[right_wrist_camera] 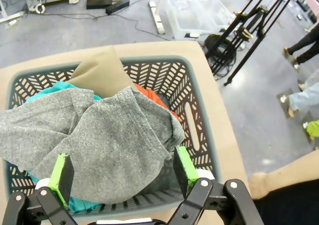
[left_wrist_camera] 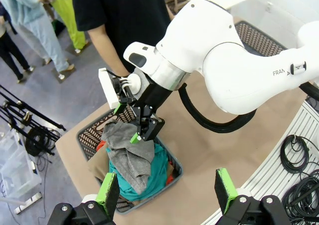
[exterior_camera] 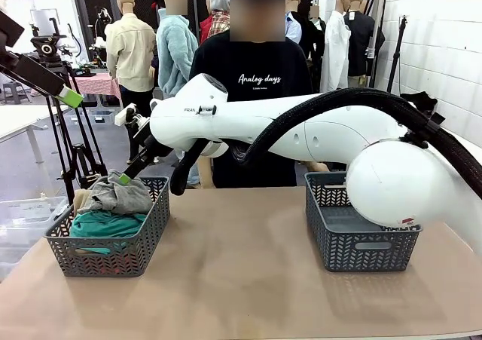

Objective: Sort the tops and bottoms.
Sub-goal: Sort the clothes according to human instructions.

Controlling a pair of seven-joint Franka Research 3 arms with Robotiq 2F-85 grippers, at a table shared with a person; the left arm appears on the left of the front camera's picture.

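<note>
The right gripper (exterior_camera: pixel 125 176) is poised directly over the left basket (exterior_camera: pixel 105 257), its arm reaching across the table from the right. Its jaws are spread wide, and nothing is clamped between them yet. In the right wrist view the green pads (right_wrist_camera: pixel 61 171) are seen straddling the grey garment (right_wrist_camera: pixel 99 140), which lies on top of the pile.

Beneath the grey, the teal garment (exterior_camera: pixel 105 224) is bunched. The tan garment (right_wrist_camera: pixel 99 73) is pushed up against the basket's far wall, and a sliver of the orange-red garment (right_wrist_camera: pixel 152 98) is glimpsed between them. So all four are stacked in one basket, while the right basket (exterior_camera: pixel 360 242) is partly hidden behind the arm's elbow.

The left gripper (left_wrist_camera: pixel 167 190) is held high and well clear, jaws apart as well, looking down on the scene.

The risks lie in the layering. If the pads are driven too deep, teal cloth could be pinched along with grey, and two garments would be lifted at once. If only a loose fold is caught, the grey could slip free as it is raised. A trailing sleeve could also be snagged on the basket's lattice, and the light basket dragged or tipped. A person (exterior_camera: pixel 256 91) stands close behind the table, so a wide swing should be avoided.
</note>
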